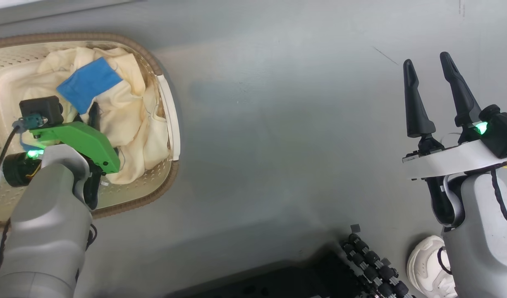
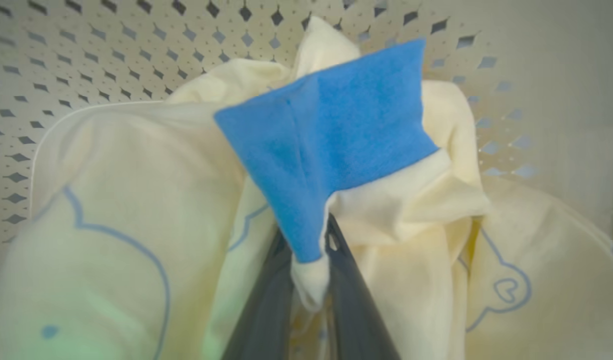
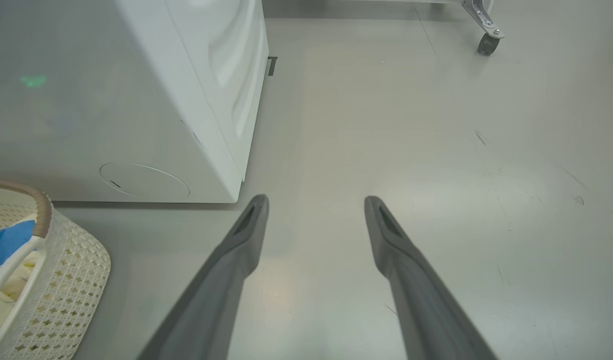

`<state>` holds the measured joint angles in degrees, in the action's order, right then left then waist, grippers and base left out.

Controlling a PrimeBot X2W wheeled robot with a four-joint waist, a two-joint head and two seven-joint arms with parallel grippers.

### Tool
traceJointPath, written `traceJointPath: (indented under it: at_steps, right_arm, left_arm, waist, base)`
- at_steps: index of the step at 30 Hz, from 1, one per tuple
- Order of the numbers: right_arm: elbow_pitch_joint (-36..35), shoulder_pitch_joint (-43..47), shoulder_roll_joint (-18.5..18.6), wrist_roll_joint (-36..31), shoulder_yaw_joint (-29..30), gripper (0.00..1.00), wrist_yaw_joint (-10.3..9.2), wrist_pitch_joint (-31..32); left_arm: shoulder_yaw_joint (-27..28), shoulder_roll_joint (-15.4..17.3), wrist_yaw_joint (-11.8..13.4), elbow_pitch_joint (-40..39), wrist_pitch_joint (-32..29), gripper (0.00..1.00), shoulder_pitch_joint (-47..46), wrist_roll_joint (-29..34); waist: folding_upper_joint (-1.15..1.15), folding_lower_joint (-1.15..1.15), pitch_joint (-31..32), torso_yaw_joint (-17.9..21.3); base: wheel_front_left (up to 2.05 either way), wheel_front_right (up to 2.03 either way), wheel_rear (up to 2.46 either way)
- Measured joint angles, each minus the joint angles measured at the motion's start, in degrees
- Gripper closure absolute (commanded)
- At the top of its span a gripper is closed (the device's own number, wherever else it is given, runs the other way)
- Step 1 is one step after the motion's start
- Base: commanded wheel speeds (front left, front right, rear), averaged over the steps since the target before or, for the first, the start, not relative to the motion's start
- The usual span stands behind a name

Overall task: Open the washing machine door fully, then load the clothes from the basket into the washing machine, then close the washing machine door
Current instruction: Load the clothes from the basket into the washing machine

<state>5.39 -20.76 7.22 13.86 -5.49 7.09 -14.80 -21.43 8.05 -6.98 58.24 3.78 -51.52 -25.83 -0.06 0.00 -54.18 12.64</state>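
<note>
The left end effector (image 2: 327, 242) is pinching the clothes (image 1: 127, 109) inside the basket (image 1: 153, 62) at the head view's upper left, so loading is apparently just starting, while the right end effector (image 1: 428, 68) is waiting wide apart.

clothes (image 2: 136, 200): soft matt cloth, cream, creased
cuff (image 2: 336, 125): blue cloth, fuzzy, matt
basket (image 3: 71, 280): cream plastic, perforated, faint sheen
rim (image 1: 125, 41): brown, woven look
washing machine (image 3: 226, 100): smooth white panels, lightly glossy
floor (image 1: 278, 124): smooth grey, dull sheen, scuffed
right gripper (image 1: 426, 58): dark, matt, smooth
</note>
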Motion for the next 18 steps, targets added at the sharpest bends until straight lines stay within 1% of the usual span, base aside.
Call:
traceJointPath:
  at_steps: [4, 10, 15, 18]
  right_arm:
    - [0.8, -0.3, -0.3, 0.1, 0.2, 0.00, 0.00, 0.0]
    - [1.9, -0.6, -0.7, 0.1, 1.3, 0.00, 0.00, 0.0]
    - [2.7, -0.3, -0.6, 0.2, 2.8, 0.00, 0.00, 0.0]
    - [3.1, 0.5, -0.5, 0.2, 3.1, 0.00, 0.00, 0.0]
  left_arm:
    - [0.2, -0.8, 0.0, 0.0, 4.0, 1.00, 0.5, -0.6]
    - [-0.7, -2.5, 0.0, -0.6, 10.0, 1.00, 4.3, -1.5]
    - [-1.1, -3.8, 0.0, -2.3, 10.6, 1.00, 7.2, -3.0]
    - [-1.1, -4.1, 0.0, -3.2, 10.9, 1.00, 8.6, -3.5]
  waist:
    - [0.00, 0.00, 1.5, -0.4]
    - [0.00, 0.00, 5.0, -1.2]
    - [0.00, 0.00, 9.3, -2.4]
    - [0.00, 0.00, 11.6, -3.2]
  base:
    - [0.00, 0.00, 0.00]
    - [0.00, 0.00, 0.00]
    - [0.00, 0.00, 0.00]
    - [0.00, 0.00, 0.00]
